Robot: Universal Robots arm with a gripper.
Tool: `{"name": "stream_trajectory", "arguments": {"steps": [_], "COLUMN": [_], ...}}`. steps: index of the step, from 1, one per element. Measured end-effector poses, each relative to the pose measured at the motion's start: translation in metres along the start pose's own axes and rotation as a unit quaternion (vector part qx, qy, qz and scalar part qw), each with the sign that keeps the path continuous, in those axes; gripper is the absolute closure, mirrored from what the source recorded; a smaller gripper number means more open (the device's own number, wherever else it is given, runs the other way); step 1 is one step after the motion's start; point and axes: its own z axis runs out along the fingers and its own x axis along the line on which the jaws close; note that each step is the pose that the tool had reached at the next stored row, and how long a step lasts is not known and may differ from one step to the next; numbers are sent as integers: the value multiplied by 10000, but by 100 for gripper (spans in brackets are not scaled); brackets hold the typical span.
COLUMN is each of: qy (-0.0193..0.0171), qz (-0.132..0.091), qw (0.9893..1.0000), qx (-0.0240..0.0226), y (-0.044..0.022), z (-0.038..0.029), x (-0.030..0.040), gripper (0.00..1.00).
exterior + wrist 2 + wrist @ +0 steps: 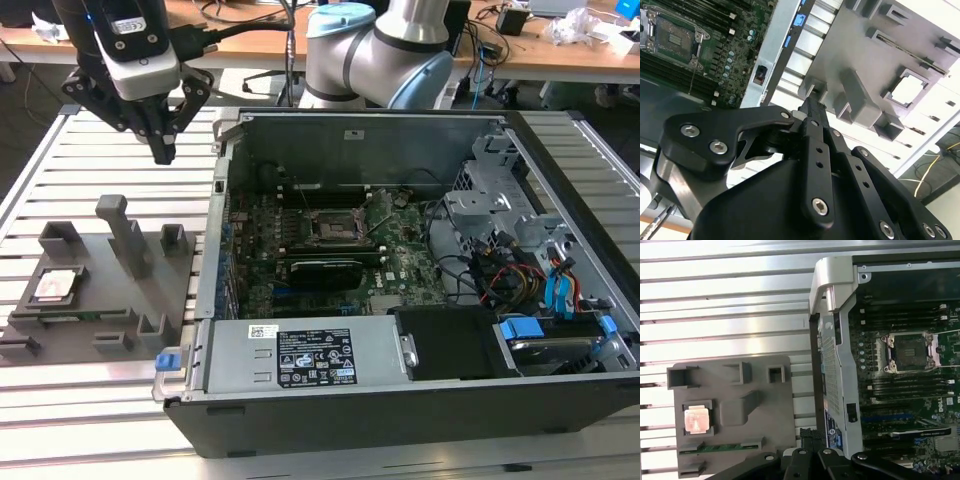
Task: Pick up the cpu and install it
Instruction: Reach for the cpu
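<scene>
The cpu, a small square chip with a shiny metal top, lies flat in a recess of the grey tray on the exterior view's left. It also shows in both wrist views. My gripper hangs high above the tray's far edge, well away from the cpu, shut with nothing between its fingers. Inside the open computer case, the motherboard's black socket frame stands uncovered, and both wrist views show it too.
The tray carries upright grey blocks and a green memory stick in a slot. The case wall rises between tray and motherboard. Drive bays and cables fill the case's right side. A slatted metal table lies beneath everything.
</scene>
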Motion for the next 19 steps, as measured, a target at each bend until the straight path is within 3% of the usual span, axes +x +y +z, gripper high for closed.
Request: {"name": "stream_trajectory", "arguments": {"steps": [13, 19], "qy": [0, 0], "qz": [0, 0], "qw": [10000, 10000], "qx": [0, 0], "y": [-12, -21], "z": [-4, -8], "x": [159, 278], "gripper": [89, 89]}}
